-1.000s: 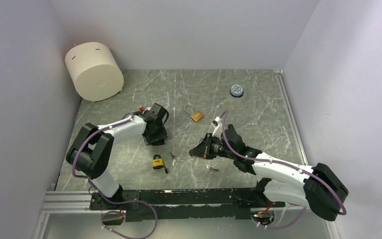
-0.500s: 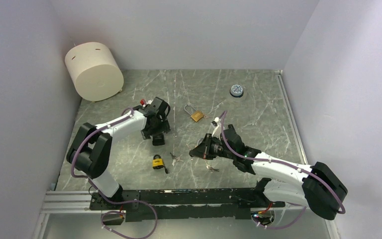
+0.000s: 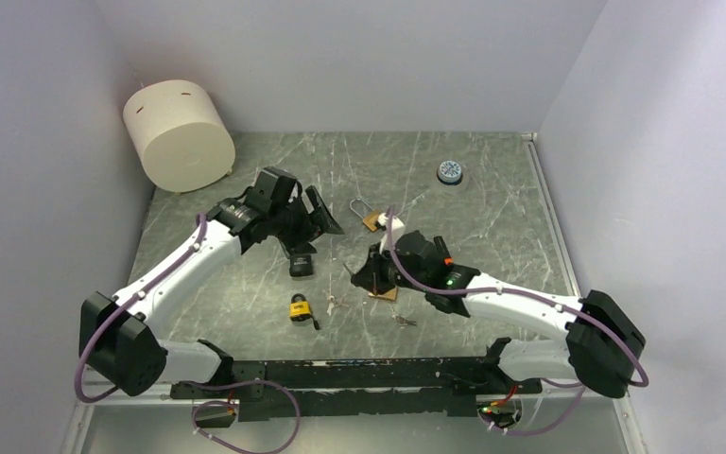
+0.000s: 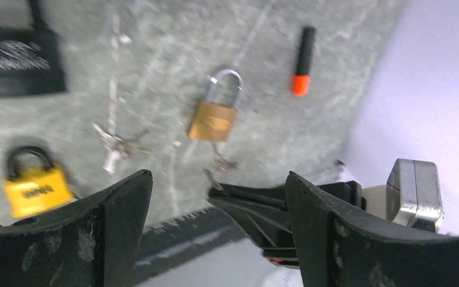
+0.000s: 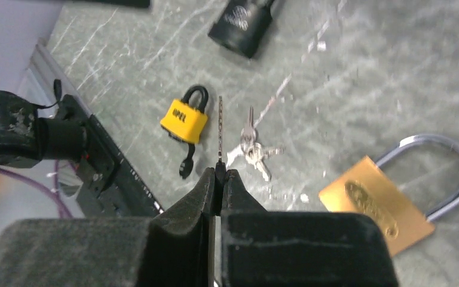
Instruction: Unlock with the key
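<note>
My right gripper [image 3: 361,274] [image 5: 221,173] is shut on a thin key [image 5: 220,128] whose blade sticks out past the tips, above the table. A brass padlock [image 3: 371,219] [image 5: 388,203] lies just beyond it. A yellow padlock [image 3: 299,308] [image 5: 185,116] and a black padlock [image 3: 301,265] [image 5: 242,24] lie to its left. My left gripper [image 3: 326,216] [image 4: 218,179] is open and empty, raised above the black padlock [image 4: 18,60]. The left wrist view also shows a brass padlock [image 4: 215,119] and the yellow padlock [image 4: 36,188]. A tan piece [image 3: 384,293] lies under the right gripper.
Loose key bunches [image 3: 333,301] [image 3: 403,322] lie near the yellow padlock. A black marker with a red end [image 4: 302,60] lies on the table. A cream roll [image 3: 178,135] stands far left, a round blue tin [image 3: 449,171] far right. The black rail [image 3: 340,374] runs along the near edge.
My left arm has lifted off the black padlock and swung up toward the far side, jaws open; the padlock stays on the table. My right gripper has shifted left with the key.
</note>
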You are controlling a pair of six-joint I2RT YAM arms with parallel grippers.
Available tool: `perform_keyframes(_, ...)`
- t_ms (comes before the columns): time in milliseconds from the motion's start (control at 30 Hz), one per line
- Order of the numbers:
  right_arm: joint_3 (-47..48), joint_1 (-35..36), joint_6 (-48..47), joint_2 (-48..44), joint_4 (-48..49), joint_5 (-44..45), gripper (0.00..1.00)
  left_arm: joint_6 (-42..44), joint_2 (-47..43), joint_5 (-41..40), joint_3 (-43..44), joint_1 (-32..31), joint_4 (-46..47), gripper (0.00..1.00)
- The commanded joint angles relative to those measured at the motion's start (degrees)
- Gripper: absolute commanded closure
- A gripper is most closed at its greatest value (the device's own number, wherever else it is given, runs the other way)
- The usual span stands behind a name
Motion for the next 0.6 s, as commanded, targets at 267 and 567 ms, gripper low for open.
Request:
perform_keyframes(267, 17.02, 9.67, -16.11, 8.51, -9.32, 20.68, 1.00, -10.82, 1.04, 13.39, -4.70, -0.39, 4.16, 0.30)
perform_keyframes(567, 18.64, 10.09, -17.47, 8.75, -9.43, 21.13, 1.00, -8.70, 2.78, 11.49, -4.42, -0.67, 2.74, 0.60)
